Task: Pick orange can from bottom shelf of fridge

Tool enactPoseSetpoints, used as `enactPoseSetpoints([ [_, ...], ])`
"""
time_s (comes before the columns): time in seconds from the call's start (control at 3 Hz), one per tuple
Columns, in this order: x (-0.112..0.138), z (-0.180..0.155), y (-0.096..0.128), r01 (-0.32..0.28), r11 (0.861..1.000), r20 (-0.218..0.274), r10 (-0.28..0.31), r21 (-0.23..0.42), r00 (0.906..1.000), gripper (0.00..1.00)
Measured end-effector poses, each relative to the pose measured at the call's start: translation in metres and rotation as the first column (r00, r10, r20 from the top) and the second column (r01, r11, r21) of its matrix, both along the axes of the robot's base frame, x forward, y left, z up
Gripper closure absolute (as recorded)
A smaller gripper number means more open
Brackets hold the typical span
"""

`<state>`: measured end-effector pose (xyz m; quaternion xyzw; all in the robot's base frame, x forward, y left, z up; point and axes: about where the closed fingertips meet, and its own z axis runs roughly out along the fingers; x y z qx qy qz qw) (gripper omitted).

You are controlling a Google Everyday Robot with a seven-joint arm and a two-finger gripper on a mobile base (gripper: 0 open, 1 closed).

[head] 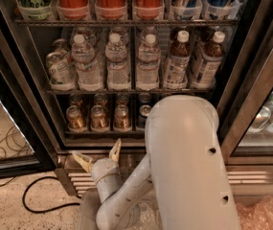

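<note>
While the orange can [98, 117] stands upright in the front row on the bottom shelf [102, 132] of the fridge [27, 80], with a like can on either side, the gripper [96, 151] hangs just below that shelf, in front of the ribbed steel grille [76, 180]. Its two pale fingers [82, 160] are spread wide and grasp nothing, their tips pointing up toward the shelf's front edge. A blue can [144, 112] stands further right on the shelf, beside the big white arm [188, 162] that hides the shelf's right part. Water bottles [117, 63] fill the rack directly above the shelf. A black cable [35, 195] lies on the floor below and left of it.
</note>
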<state>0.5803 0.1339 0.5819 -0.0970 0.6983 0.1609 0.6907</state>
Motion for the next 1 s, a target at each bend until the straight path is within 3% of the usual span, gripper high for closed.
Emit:
enactPoseSetpoints([
  [0.33, 0.008, -0.007, -0.009, 0.037, 0.999, 0.012, -0.037, -0.039, 0.9992, 0.00],
  [0.67, 0.023, -0.007, -0.007, 0.039, 0.998, 0.046, -0.036, -0.052, 0.9983, 0.00],
  [1.0, 0.037, 0.003, 0.010, 0.021, 0.999, 0.094, -0.019, -0.027, 0.9954, 0.00],
])
